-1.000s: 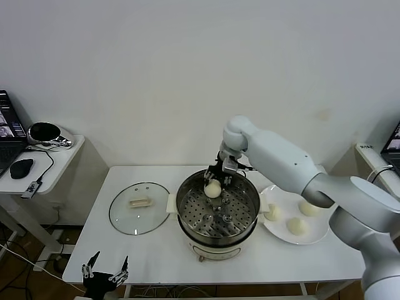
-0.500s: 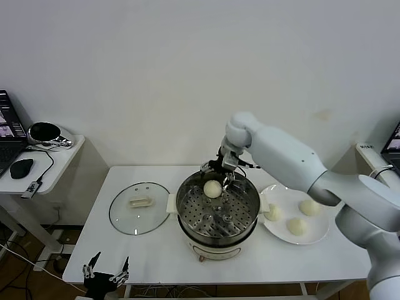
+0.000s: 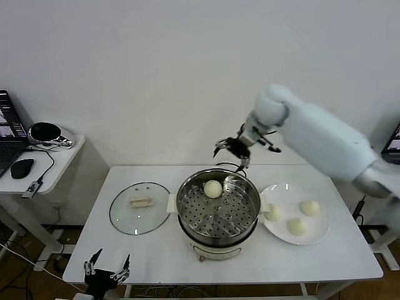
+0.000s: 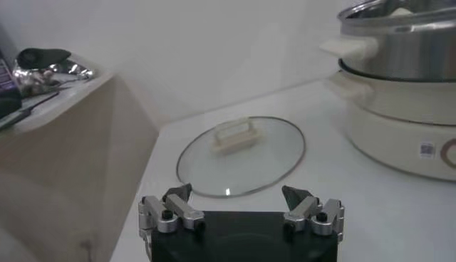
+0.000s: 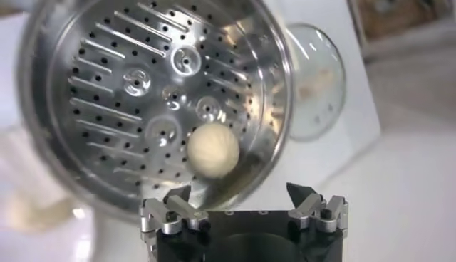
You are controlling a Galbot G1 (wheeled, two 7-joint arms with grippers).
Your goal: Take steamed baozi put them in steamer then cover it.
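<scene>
My right gripper (image 3: 230,147) hung released above steamer (image 3: 217,209); one baozi (image 3: 213,189) sat inside. Left gripper (image 4: 241,207) parked low, released.

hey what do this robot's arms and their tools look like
The right arm has smooth, rounded white shells. Its right tool is black with silver metal finger links and dark tips. The left tool matches: black body, silver bolted links, dark pointed tips.
</scene>
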